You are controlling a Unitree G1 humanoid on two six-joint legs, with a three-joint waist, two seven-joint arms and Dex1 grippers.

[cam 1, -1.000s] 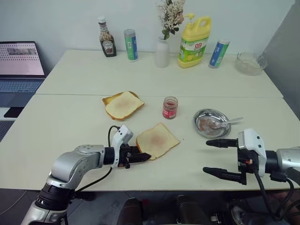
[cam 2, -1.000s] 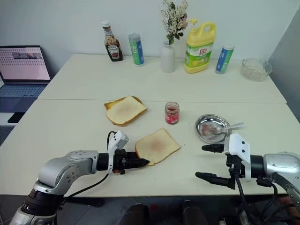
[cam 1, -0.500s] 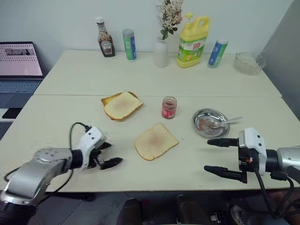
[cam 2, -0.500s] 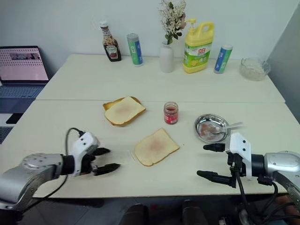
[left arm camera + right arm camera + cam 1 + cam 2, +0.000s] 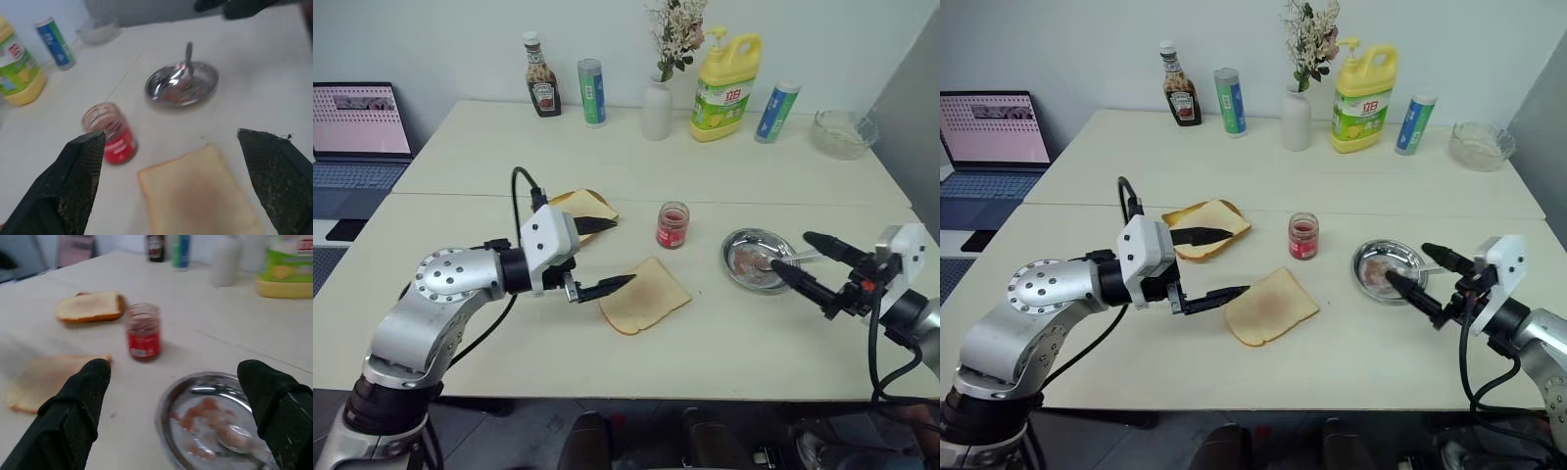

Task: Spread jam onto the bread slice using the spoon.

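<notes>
Beside the metal dish [image 5: 756,258] the right claw [image 5: 806,262] hangs wide and empty — best to pinch the spoon [image 5: 786,258] by its handle; left claw [image 5: 603,257] wide too.

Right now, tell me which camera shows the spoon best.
The left wrist view: the spoon shows whole, bowl down in the steel dish, handle leaning on the rim. In the eye views it is small, with the right end effector just in front. In the right wrist view it is blurred and partly behind a finger.
</notes>
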